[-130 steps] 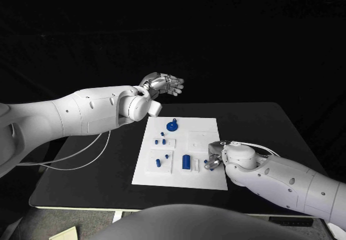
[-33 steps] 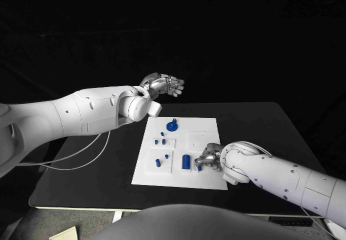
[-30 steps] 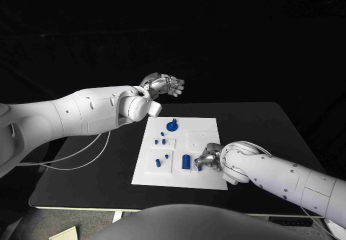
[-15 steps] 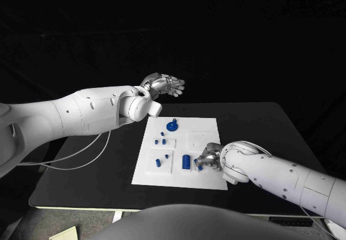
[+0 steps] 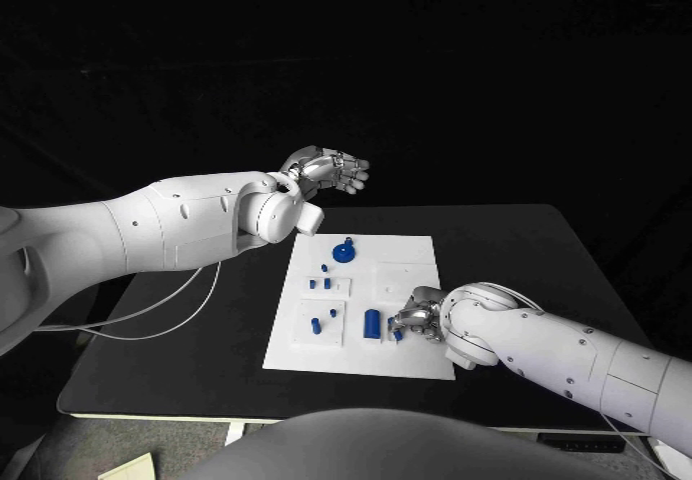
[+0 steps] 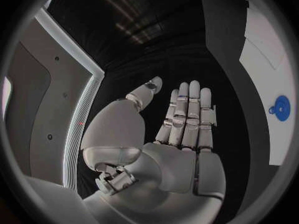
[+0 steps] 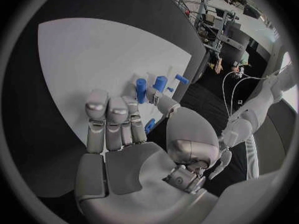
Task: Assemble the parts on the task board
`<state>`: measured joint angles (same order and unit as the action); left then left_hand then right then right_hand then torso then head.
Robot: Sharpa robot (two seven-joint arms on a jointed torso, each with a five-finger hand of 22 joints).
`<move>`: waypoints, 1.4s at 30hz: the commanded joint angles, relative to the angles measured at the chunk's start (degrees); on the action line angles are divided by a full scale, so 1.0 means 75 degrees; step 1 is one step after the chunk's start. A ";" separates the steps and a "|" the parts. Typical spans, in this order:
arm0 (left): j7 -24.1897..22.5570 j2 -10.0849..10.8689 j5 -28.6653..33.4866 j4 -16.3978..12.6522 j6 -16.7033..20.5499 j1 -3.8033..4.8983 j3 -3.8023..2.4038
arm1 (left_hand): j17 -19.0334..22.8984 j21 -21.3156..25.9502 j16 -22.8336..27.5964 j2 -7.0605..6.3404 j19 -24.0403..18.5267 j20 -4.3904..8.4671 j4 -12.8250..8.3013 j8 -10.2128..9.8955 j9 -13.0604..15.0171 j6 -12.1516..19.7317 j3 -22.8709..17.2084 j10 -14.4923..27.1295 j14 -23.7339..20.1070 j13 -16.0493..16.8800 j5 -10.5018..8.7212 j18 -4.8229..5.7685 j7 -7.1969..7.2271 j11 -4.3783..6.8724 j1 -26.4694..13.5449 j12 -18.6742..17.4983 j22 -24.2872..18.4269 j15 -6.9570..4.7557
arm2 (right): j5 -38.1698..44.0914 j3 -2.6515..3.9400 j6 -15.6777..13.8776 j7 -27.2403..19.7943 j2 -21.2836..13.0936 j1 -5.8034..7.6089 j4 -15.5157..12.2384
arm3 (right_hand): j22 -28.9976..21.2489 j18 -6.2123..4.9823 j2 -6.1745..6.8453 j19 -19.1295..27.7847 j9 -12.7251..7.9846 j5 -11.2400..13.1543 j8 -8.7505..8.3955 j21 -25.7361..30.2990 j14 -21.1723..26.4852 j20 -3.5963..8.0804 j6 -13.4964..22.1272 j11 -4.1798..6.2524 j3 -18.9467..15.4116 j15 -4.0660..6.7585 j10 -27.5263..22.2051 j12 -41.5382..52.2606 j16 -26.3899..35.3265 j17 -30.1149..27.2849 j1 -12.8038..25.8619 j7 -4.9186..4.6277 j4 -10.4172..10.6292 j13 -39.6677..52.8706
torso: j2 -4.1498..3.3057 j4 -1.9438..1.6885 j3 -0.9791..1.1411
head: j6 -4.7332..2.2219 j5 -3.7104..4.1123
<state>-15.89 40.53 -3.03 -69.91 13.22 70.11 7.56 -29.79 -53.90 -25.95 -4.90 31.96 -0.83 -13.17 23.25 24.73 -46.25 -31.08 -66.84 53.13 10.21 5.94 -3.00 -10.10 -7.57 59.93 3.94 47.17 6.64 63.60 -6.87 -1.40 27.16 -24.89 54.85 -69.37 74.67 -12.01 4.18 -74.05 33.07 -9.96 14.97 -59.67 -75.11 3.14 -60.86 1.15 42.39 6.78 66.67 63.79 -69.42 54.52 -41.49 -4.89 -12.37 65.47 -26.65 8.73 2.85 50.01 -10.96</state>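
The white board [image 5: 361,305] lies mid-table with blue parts [image 5: 372,321] on it; the right hand [image 5: 417,318] hovers above it, fingers extended, holding nothing; the left hand [image 5: 329,168] hovers beyond it, spread and empty

We see the flat white rectangular task board [image 5: 408,355] lying in the middle of the black table. On it are small blue plastic parts: a round blue disc with a short stem [image 5: 343,252] near the far end, a pair of small blue pegs [image 5: 319,284] standing in a raised white block, two more small pegs [image 5: 323,321] in another block nearer us, and a blue cylinder [image 5: 372,321] lying on its side beside them.
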 commanded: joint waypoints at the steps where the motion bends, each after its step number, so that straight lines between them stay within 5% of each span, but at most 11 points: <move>1: -0.0040 -0.0015 -0.0032 -0.0013 -0.0080 0.0010 -0.0007 | -0.0009 0.0045 0.0052 -0.0052 -0.0008 -0.0021 0.0047 0.0039 -0.0009 0.0045 0.0003 0.0009 0.0049 -0.0011 0.0002 -0.0116 0.0022 0.0001 -0.0046 0.0013 0.0008 0.0013 | 0.0029 -0.0007 0.0183 -0.0122 0.0021 -0.0019 -0.0043 | 0.0010 -0.0398 0.0053 0.0002 -0.0014 0.0179 -0.0030 0.0051 -0.0002 0.0070 -0.0011 0.0034 -0.0008 0.0074 -0.0028 0.0045 0.0035 0.0013 0.0109 -0.0004 0.0076 -0.0007 | 0.0001 0.0001 0.0000 | -0.0001 0.0002; 8: -0.0035 -0.0015 -0.0034 -0.0014 -0.0074 0.0010 -0.0007 | -0.0012 0.0046 0.0057 -0.0053 -0.0010 -0.0022 0.0048 0.0040 -0.0011 0.0045 0.0002 0.0010 0.0048 -0.0012 0.0002 -0.0115 0.0022 0.0000 -0.0045 0.0013 0.0009 0.0014 | 0.0023 -0.0007 0.0197 -0.0171 0.0016 -0.0018 -0.0054 | 0.0016 -0.0398 0.0242 0.0001 -0.0032 0.0659 -0.0032 0.0055 -0.0001 0.0101 -0.0021 0.0042 0.0005 0.0083 -0.0029 0.0050 0.0037 0.0026 0.0218 0.0002 0.0231 -0.0008 | 0.0001 -0.0001 0.0002 | -0.0001 0.0005; 34: -0.0033 -0.0010 -0.0034 0.0000 -0.0084 0.0010 -0.0006 | -0.0031 0.0052 0.0077 -0.0056 -0.0018 -0.0027 0.0059 0.0045 -0.0019 0.0048 0.0004 0.0011 0.0045 -0.0016 0.0000 -0.0113 0.0020 -0.0001 -0.0049 0.0015 0.0017 0.0019 | -0.0046 -0.0005 0.0354 -0.0176 -0.0166 -0.0016 -0.0240 | 0.0019 -0.0398 0.0371 0.0003 -0.0048 0.0840 -0.0037 0.0065 0.0001 0.0118 -0.0020 0.0045 0.0017 0.0088 -0.0036 0.0049 0.0044 0.0036 0.0374 0.0004 0.0440 -0.0011 | 0.0002 0.0003 0.0005 | -0.0001 -0.0017; 42: -0.0035 -0.0004 -0.0035 0.0007 -0.0086 0.0009 -0.0006 | -0.0036 0.0054 0.0082 -0.0057 -0.0020 -0.0027 0.0058 0.0047 -0.0021 0.0049 0.0002 0.0011 0.0045 -0.0017 0.0001 -0.0114 0.0020 0.0000 -0.0045 0.0015 0.0019 0.0019 | -0.0040 -0.0005 0.0417 -0.0338 -0.0213 -0.0018 -0.0324 | 0.0045 -0.0398 0.0355 -0.0005 -0.0029 0.0574 -0.0016 0.0043 0.0003 0.0150 0.0008 0.0041 -0.0406 0.0085 -0.0047 0.0069 0.0045 0.0062 -0.0120 -0.0002 -0.0383 -0.0001 | 0.0000 0.0003 0.0003 | -0.0001 -0.0008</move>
<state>-15.78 40.59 -3.12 -69.82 13.22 70.11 7.56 -30.00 -53.68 -25.73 -5.13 31.96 -0.82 -13.17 23.25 24.64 -46.25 -31.08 -66.84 53.13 10.17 5.94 -2.65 -10.11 -7.57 59.70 3.94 47.25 6.65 63.30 -6.90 0.42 26.05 -26.48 54.77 -71.56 74.95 -12.00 6.71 -74.09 32.80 -5.33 14.96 -59.44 -75.12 4.02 -60.86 1.34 39.44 7.06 66.44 64.11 -69.43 54.89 -41.89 -4.69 -14.90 65.48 -26.64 8.73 2.87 50.01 -11.05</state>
